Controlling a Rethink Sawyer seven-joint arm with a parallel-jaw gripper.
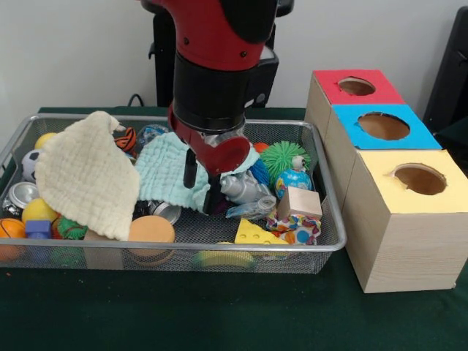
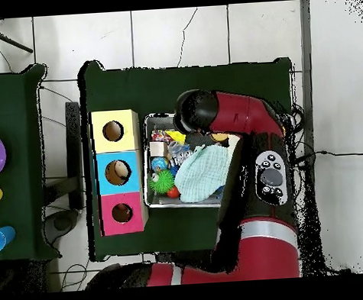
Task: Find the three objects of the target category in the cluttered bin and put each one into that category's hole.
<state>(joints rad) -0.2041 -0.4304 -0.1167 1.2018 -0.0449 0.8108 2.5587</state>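
Closest up is the wire bin (image 1: 330,247), cream cloth (image 1: 86,175) draped on its left, then a mint cloth (image 1: 167,172); gripper (image 1: 200,183) reaches down mid-bin with fingers spread, holding nothing, and red, blue, yellow hole boxes (image 1: 395,175) stand right

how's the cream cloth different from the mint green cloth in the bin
The cream cloth lies clear of the arm at one end of the bin; the mint green cloth sits mid-bin, right by the gripper, which comes down in front of it. The cream one looks larger and is draped high over the balls; the mint one lies lower. Both are textured cloths covering other items.
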